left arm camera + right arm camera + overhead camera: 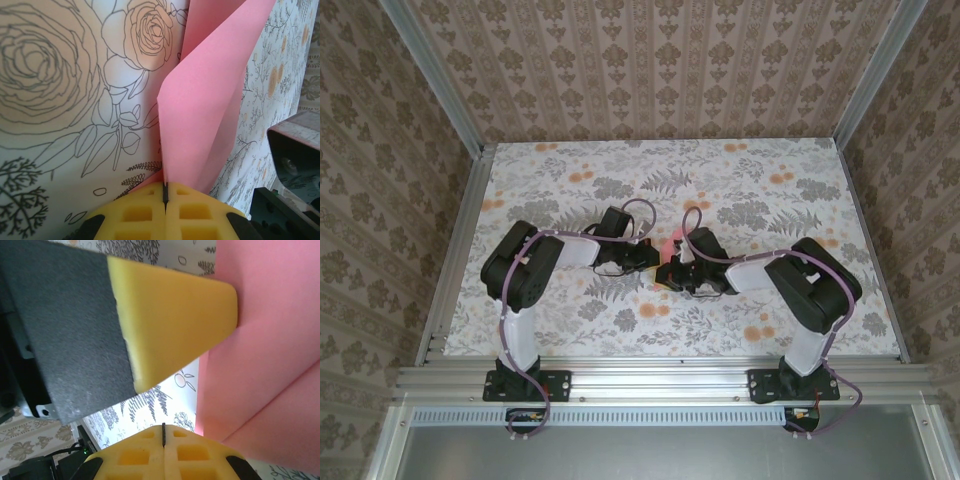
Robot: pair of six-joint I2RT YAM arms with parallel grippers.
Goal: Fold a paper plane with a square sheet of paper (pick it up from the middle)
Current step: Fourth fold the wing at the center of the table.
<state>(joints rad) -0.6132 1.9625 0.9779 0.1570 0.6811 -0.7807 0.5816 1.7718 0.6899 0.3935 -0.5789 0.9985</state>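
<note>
The pink sheet of paper (205,110) is folded, and its creased flaps stand up from the floral table. My left gripper (165,187) is shut on its lower edge, the paper rising straight out of the seam between the yellow pads. From above, a bit of the pink paper (673,243) shows at mid-table, where the left gripper (653,262) and right gripper (665,275) meet. My right gripper (163,429) is shut with nothing between its pads. The paper (265,355) lies just to its right, and the left gripper's yellow finger (170,315) is above it. Whether the fold has a paper plane's shape I cannot tell.
A floral cloth (770,190) covers the table. Aluminium rails (650,378) run along the near edge and sides, with wallpapered walls (650,70) behind. In the left wrist view the right arm's dark body (295,150) sits close on the right.
</note>
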